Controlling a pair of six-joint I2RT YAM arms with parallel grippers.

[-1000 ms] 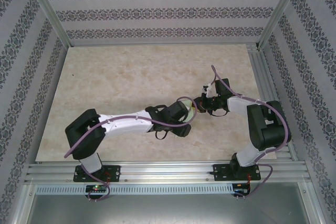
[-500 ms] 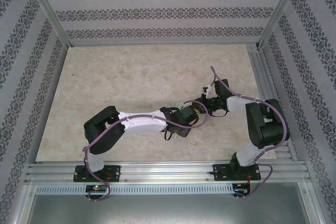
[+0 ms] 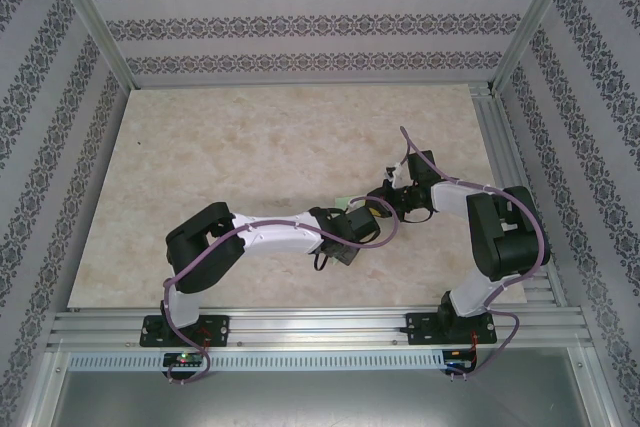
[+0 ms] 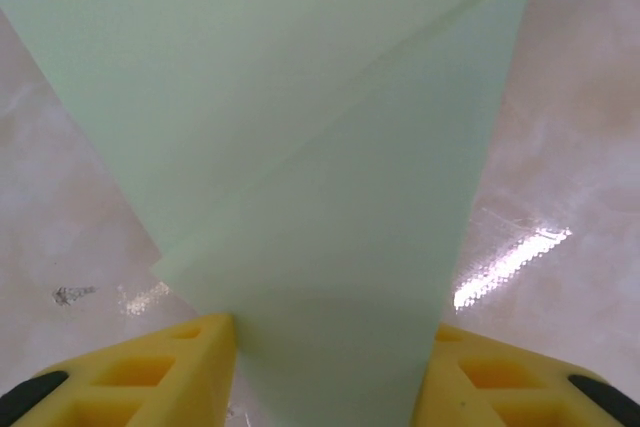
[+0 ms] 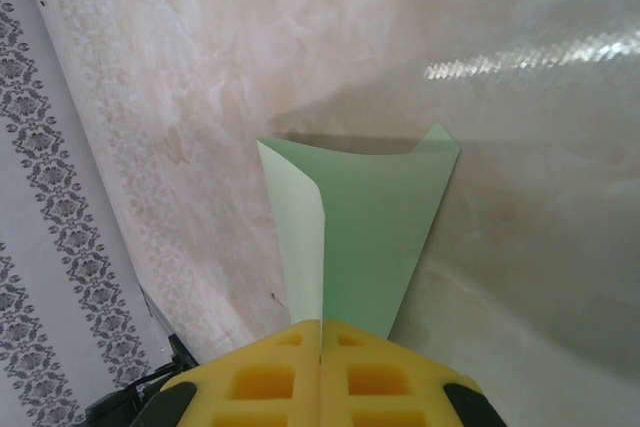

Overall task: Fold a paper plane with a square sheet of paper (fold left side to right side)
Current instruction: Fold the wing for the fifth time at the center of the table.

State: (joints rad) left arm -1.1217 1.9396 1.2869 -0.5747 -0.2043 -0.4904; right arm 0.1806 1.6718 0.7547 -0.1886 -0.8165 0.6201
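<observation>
Mint-green sheet of paper (image 4: 330, 197), folded to a wedge over the table (image 3: 250, 147), is feather-light, floppy, crease-prone; we pinch its end: right gripper (image 5: 322, 332) clamped on it, left gripper (image 4: 330, 377) half-open, fingers astride it.

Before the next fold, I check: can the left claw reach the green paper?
Likely yes: the green paper lies between the open fingers of the left claw, nothing blocking; the right claw pinches it.

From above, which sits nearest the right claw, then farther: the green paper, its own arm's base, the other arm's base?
1. The green paper, pinched in the right gripper.
2. The right arm's base, near edge, right.
3. The left arm's base, near edge, left.
</observation>
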